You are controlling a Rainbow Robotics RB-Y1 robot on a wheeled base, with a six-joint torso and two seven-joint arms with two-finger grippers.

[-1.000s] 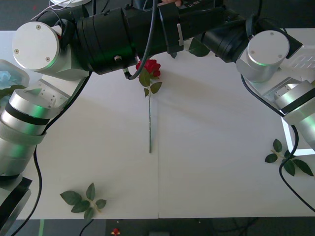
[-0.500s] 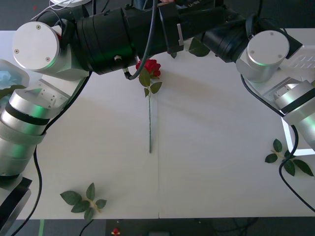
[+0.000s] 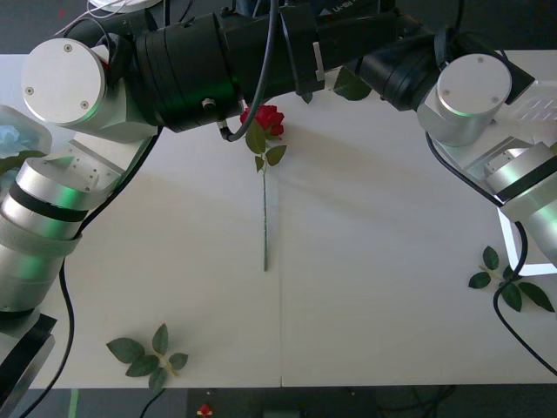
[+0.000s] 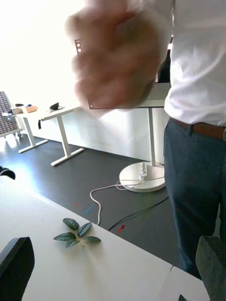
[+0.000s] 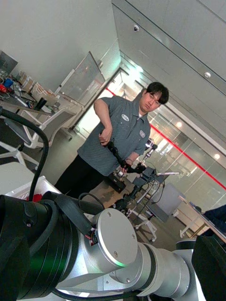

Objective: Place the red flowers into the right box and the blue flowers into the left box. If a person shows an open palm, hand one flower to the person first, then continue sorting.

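Front view, near to far. A green leaf sprig (image 3: 148, 355) lies by the near edge of the white table (image 3: 374, 261), toward its near-left corner. A second leaf sprig (image 3: 509, 280) lies at the right edge, just beside the lit rim of the right box (image 3: 507, 228), of which a short stretch shows behind the right arm. One red flower (image 3: 265, 122) lies flat near the table's middle, its bloom toward the far edge and partly under the black forearms, its thin stem (image 3: 265, 218) running straight toward the near edge; no gripper touches it. At the left edge, a pale-blue flower head (image 3: 12, 139) shows behind the left arm's silver joints. Both arms reach across the far edge of the table.

Right wrist view: the right gripper (image 4: 113, 263) has its black fingers (image 4: 16, 265) set wide apart, holding nothing, above the table edge. Beyond it another leaf sprig (image 4: 75, 233) lies on the table. Farther off stands the person (image 4: 195, 141) in dark trousers, with a blurred hand (image 4: 115, 54) raised close to the camera.

Left wrist view: the left gripper (image 5: 113, 277) likewise has its fingers apart and empty, above the right arm's silver joint.
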